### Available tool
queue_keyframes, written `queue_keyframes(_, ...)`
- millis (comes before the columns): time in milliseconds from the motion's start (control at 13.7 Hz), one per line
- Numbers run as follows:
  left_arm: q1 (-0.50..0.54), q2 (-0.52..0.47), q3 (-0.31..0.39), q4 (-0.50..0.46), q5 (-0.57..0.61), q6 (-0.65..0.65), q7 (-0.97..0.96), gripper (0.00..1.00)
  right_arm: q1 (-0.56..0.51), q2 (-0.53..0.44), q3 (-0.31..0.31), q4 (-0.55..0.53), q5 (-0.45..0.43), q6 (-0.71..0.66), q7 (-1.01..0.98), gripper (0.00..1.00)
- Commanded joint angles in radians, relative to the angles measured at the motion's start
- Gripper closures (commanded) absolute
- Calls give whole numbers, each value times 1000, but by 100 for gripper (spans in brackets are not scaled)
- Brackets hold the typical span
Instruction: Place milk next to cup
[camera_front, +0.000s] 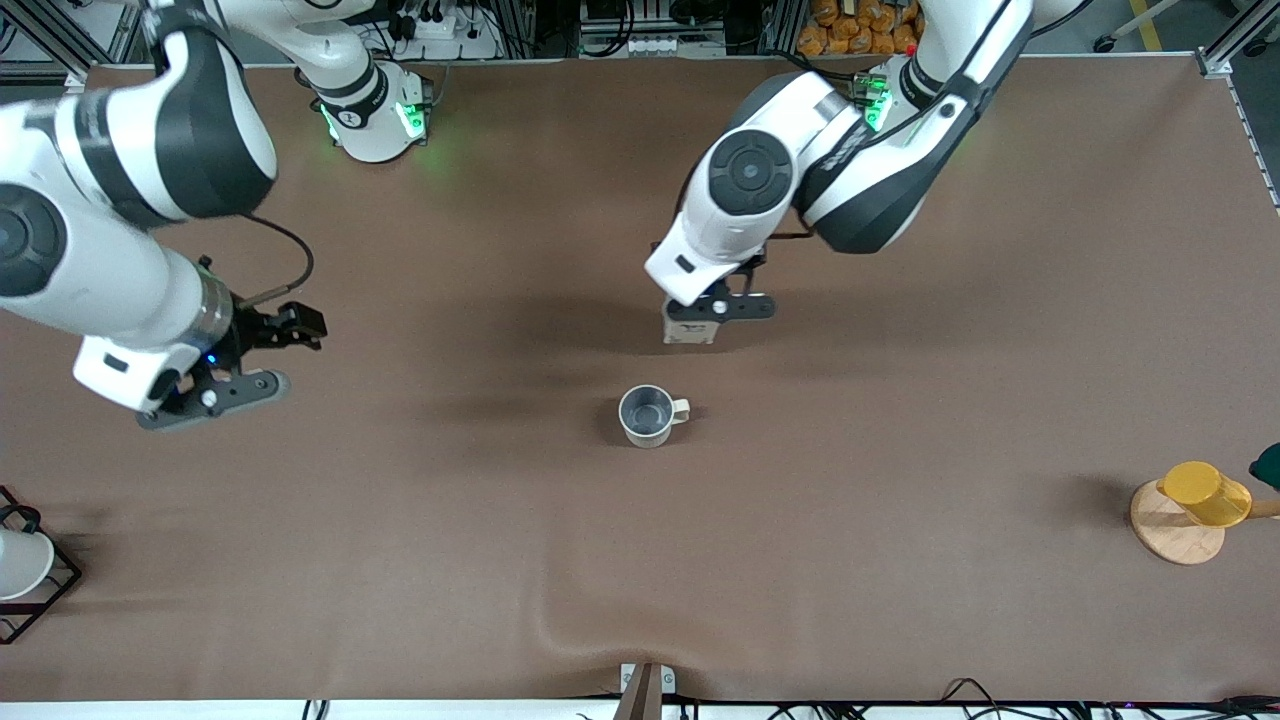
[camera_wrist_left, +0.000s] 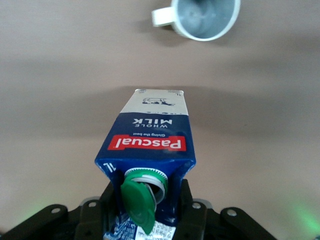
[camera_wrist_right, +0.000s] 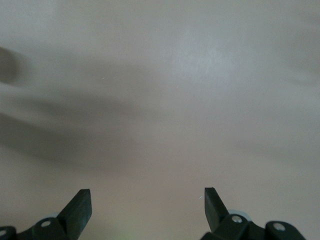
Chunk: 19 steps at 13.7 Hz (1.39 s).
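One blue, red-labelled milk (camera_wrist_left: 150, 145)

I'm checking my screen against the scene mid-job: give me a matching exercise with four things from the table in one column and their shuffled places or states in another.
Things:
1. dark blue milk carton with green cap
2. grey-beige mug with squarish handle
3. yellow cup
4. right gripper

Places or states:
A. on a round wooden stand at the left arm's end of the table
B. open, holding nothing, over bare table
C. clamped in the left gripper
D. upright on the brown table, nearer the front camera than the carton

Pairs: 1-C, 2-D, 3-A, 4-B
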Motion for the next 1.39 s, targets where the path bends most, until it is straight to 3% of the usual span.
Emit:
queue_keyframes(0,-45,69,21,76,33,26,-21,49,-99,-69,13,-69,61,7,23,0)
queue_keyframes(220,-79,119,47,142,54,31,-14,49,-96,-159,-83,-197,62,88,-141,0)
queue_keyframes(366,-99,129,75,149,54,32,-3,49,-98,-222,-93,-253,65,97,-151,0)
queue_keyframes(512,-104,146,89,149,54,58,6,49,-104,-243,-110,-263,87,74,-145,0)
queue_keyframes(732,-105,163,90,147,54,106,19,49,-98,-244,-205,-231,182,-7,-146,0)
queue_keyframes(951,-104,172,104,146,56,114,26,47,-93,-241,-199,-178,127,-70,-67,0)
queue_keyframes(1098,-104,172,107,144,56,114,28,45,-107,-247,-146,-166,79,-111,-14,0)
queue_keyframes(1244,-104,175,110,144,56,114,28,34,-122,-249,-141,-137,67,-111,-25,0)
queue_keyframes(1317,-104,180,110,144,56,114,28,23,-131,-252,-135,-134,67,-113,-29,0)
